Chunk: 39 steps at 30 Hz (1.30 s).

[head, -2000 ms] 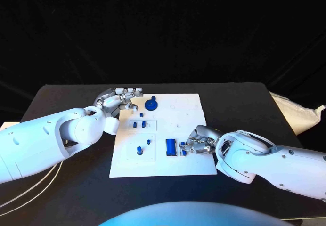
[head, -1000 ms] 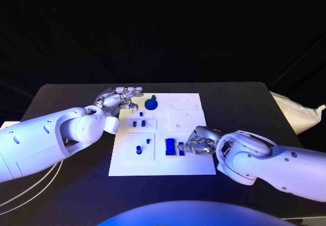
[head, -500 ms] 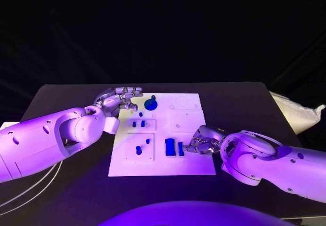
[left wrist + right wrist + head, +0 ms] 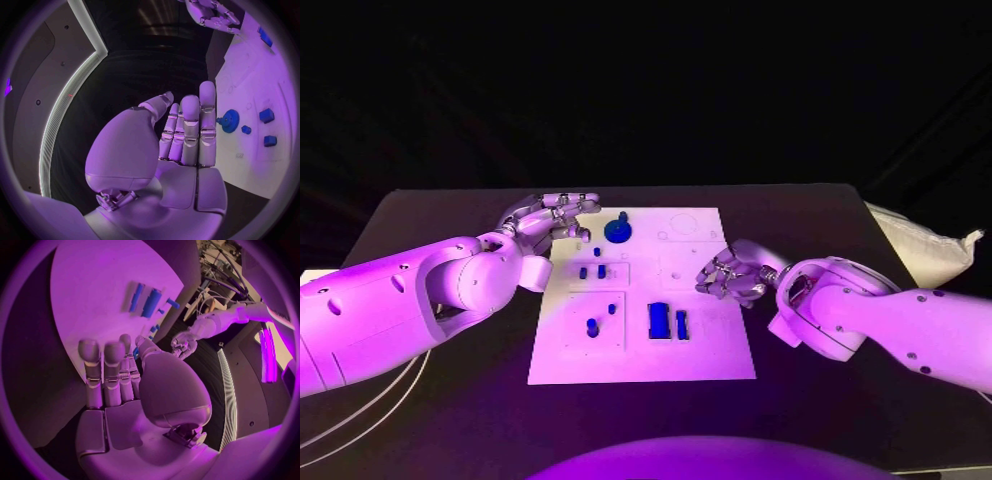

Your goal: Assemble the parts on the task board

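I have the task board lying flat at the centre of the black table, long side running away from the robot.

Left hand: sits at the board's far left corner, over its edge. Wrist view shows the fingers straight and side by side, palm bare, nothing held (hand is empty, thumb standing off from the rest).

Right hand: at the board's right edge, approx. mid-length, fingers bent down toward the surface. Its wrist view shows fingers extended over bare board, no part in them, so I read it as holding nothing.

Parts on board:
- gear-shaped part, far end, just beside the left hand, not touching as far as I can tell.
- two small pegs side by side, below the gear.
- wide block and narrow bar, adjacent, near-centre of the near half; well apart from the right hand.
- small pieces left of the block; shape too small to tell.
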Tool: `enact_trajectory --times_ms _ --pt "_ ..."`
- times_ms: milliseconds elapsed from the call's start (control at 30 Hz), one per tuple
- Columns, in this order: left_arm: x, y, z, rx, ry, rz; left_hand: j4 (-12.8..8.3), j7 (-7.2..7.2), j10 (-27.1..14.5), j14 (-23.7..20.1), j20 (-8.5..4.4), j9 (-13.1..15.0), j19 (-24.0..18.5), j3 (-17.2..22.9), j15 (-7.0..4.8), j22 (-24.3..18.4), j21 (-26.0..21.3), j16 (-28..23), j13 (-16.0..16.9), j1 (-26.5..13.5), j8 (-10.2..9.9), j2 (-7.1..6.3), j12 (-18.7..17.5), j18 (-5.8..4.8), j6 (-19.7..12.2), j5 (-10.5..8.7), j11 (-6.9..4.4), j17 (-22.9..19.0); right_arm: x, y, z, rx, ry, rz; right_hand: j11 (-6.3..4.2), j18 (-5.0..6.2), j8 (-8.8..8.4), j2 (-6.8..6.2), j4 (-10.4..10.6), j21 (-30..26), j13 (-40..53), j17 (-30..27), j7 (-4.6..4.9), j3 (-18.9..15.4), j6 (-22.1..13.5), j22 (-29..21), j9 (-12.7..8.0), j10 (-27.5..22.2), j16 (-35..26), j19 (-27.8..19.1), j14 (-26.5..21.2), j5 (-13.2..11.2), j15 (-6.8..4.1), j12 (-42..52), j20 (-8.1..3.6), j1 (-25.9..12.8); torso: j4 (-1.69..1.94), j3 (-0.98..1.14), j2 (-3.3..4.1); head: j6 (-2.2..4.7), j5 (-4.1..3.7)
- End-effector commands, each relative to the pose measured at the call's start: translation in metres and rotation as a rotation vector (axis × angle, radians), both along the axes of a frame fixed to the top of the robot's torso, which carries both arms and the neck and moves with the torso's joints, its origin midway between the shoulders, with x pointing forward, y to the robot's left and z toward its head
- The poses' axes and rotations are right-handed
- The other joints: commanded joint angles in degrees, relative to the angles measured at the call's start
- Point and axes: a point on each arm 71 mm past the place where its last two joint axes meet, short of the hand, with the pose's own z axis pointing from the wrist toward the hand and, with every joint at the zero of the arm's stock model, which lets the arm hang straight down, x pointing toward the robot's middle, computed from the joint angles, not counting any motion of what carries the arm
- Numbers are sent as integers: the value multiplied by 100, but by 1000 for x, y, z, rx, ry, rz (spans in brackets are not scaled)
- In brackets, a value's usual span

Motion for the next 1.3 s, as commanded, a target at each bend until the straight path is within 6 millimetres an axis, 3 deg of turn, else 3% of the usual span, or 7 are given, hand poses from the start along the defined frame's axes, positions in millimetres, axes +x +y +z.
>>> enact_trajectory --times_ms 33,567,867,900,933,967,1300 --pt "4 0 0 -7 -15 17 -8 9 -38 -291 14 -1 -212 -45 17 -72 -151 -222 -9 5 38 54 66 107 -24 -10 2 -175 18 -4 11 383 9 -33 92 144 -91 21 -125 -788 -402 -883 108 162 -181 -987 -33 -220 -996 -456 -304 -77 75 -433 79 177 -20 -32 -112 65 0" --pt "40 5 -10 -8 -83 179 99 34 69 -1395 629 -32 -2211 27 579 -1798 -2340 -4135 -71 -74 -69 101 -558 89 -14 -13 190 -2062 114 -27 13 829 -44 -161 646 156 -441 -128 -610 -4103 -3344 -2980 449 1129 -400 -3042 -477 -534 -4580 -1136 -1665 -825 844 -2579 801 70 -86 -8 -522 700 54" --pt "51 2 -13 1 -101 213 82 58 114 -1230 741 -30 -2166 -50 631 -2326 -2619 -4712 -68 -45 -193 135 -886 126 -10 -12 236 -2319 128 -24 9 842 -55 -155 637 151 -435 14 -989 -4742 -4056 -3575 471 1180 -312 -3491 -727 -284 -4960 -538 -1204 -817 808 -2779 766 -149 -84 37 -580 850 70" --pt "48 2 -15 15 -69 186 67 -291 -1707 -2952 306 -407 -3635 -777 388 -3167 -3017 -5067 -419 -2387 -633 300 -1061 -238 -1755 -225 -62 -2876 127 -26 6 775 -57 -201 375 -202 -805 71 -687 -5281 -4447 -3761 126 625 -1994 -3928 -897 -2181 -5422 -2418 -3274 -1124 642 -3264 438 -2398 -86 15 -546 794 87" --pt "48 2 -15 16 -70 187 67 -308 -1814 -3051 274 -407 -3717 -834 371 -3227 -3017 -5093 -419 -2545 -633 317 -1082 -238 -1870 -240 -64 -2876 127 -26 7 776 -58 -203 359 -202 -805 71 -687 -5324 -4447 -3780 102 600 -2099 -3928 -1308 -2289 -5422 -2509 -3389 -1150 226 -3264 411 -2561 -85 18 -548 802 90" --pt "47 2 -15 18 -71 189 67 -329 -1924 -3150 248 -407 -3802 -879 357 -3279 -3017 -5118 -419 -2688 -633 723 -1096 -238 -1972 -257 -77 -2876 126 -25 7 778 -59 -205 347 -202 -805 71 -687 -5355 -4447 -3793 83 565 -2190 -3928 -1308 -2391 -5422 -2609 -3496 -1168 226 -3264 393 -2688 -82 24 -552 817 97" --pt "25 -9 -15 77 -106 257 67 -589 -3284 -4427 -86 -407 -4887 -1437 -170 -3922 -3017 -5397 -419 -4455 -633 723 -1526 -410 -3278 -751 -292 -2876 105 -9 9 824 -105 -289 -212 -385 -805 71 -687 -5772 -4447 -4229 -187 147 -3450 -3928 -1308 -3810 -5422 -3998 -5024 -1410 226 -3264 131 -4398 -21 169 -641 1196 268"
